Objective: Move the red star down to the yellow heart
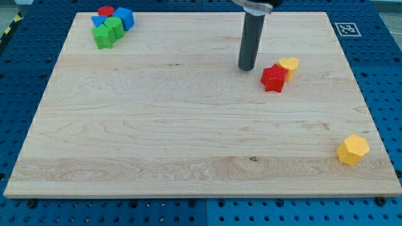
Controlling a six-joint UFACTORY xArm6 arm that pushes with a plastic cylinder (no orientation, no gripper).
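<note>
The red star lies on the wooden board at the view's upper right. The yellow heart sits just to its upper right, touching it. My tip rests on the board a short way to the left of the red star, a small gap apart from it. The dark rod rises from the tip to the view's top edge.
A cluster at the view's top left holds a red block, blue blocks and green blocks. A yellow hexagon block sits near the board's lower right edge. The board lies on a blue perforated table.
</note>
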